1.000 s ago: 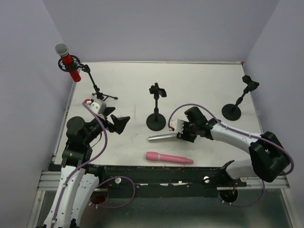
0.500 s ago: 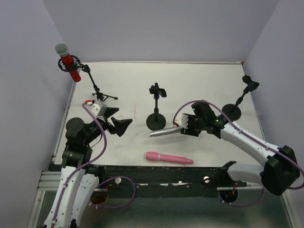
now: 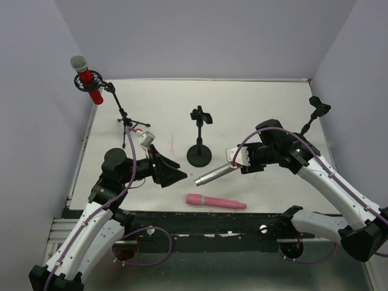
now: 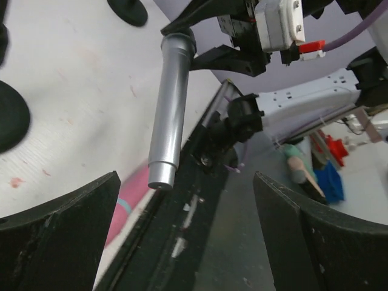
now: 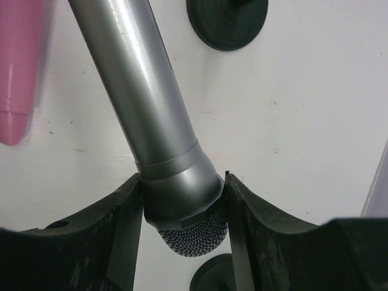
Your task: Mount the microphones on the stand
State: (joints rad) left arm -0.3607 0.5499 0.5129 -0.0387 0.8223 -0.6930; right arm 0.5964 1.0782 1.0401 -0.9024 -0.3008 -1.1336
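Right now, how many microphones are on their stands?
One is done: the red microphone sits in the left stand. In hand: the right arm's jaws grip the silver microphone by its head. Left: that one and the pink microphone, lying on the table; the middle stand and right stand are empty.

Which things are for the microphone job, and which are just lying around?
For the job: silver microphone, held by the right gripper; pink microphone, lying on the table; red microphone, already in the left stand; middle stand and right stand, both empty.
Just lying about: blue object past the table's edge, too blurred to name.
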